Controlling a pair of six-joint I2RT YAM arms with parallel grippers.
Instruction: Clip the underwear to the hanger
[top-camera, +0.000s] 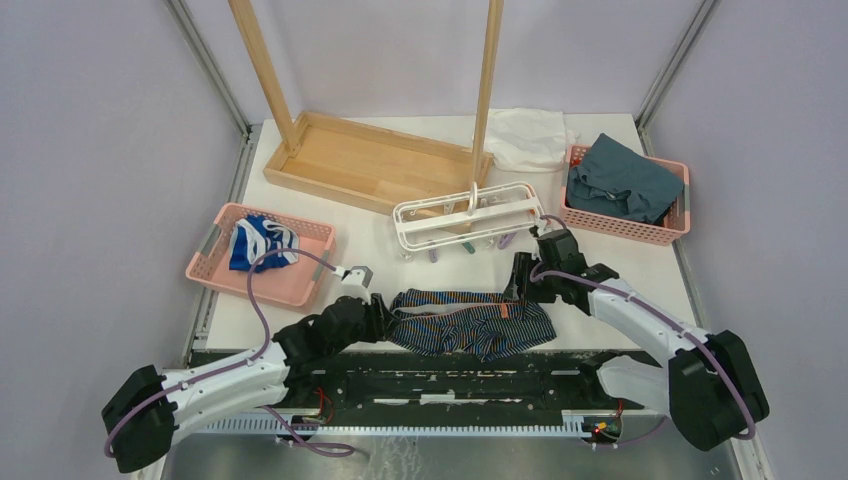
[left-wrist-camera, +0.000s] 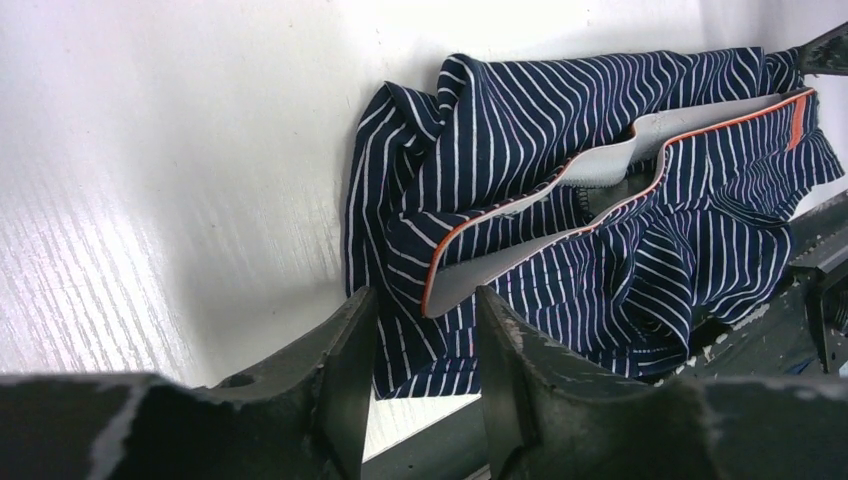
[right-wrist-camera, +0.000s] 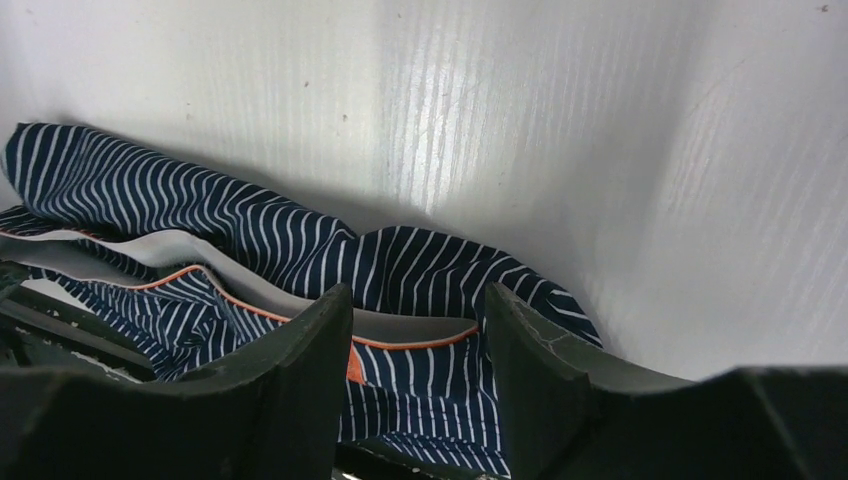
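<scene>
Navy pinstriped underwear (top-camera: 470, 322) lies crumpled flat on the white table (top-camera: 350, 232), lower centre of the overhead view, at the near edge just above the arms' mounting rail. Its orange-trimmed waistband gapes to show a pale lining, and a small orange label sits toward its right end.

The left gripper (top-camera: 378, 318) rests at the garment's left end. In its wrist view the two dark fingers (left-wrist-camera: 345, 370) stand a moderate gap apart, with striped cloth and the corner of the waistband in and just beyond the gap, not pinched. The right gripper (top-camera: 520, 278) sits at the garment's upper right corner. Its fingers (right-wrist-camera: 310, 370) are likewise parted, straddling the orange-edged band without closing on it.

The white plastic hanger (top-camera: 470, 208) lies above the underwear at mid-frame, near the right gripper, small clips trailing from its lower edge onto the table. Its hook rests against one post of the wooden rack (top-camera: 370, 160), whose tray base fills the upper centre.

At left, a pink basket (top-camera: 295, 285) holds a blue-and-white garment (top-camera: 260, 242). At upper right, a second pink basket (top-camera: 620, 230) holds a teal cloth (top-camera: 620, 180), and a white cloth (top-camera: 530, 135) lies just beside it.
</scene>
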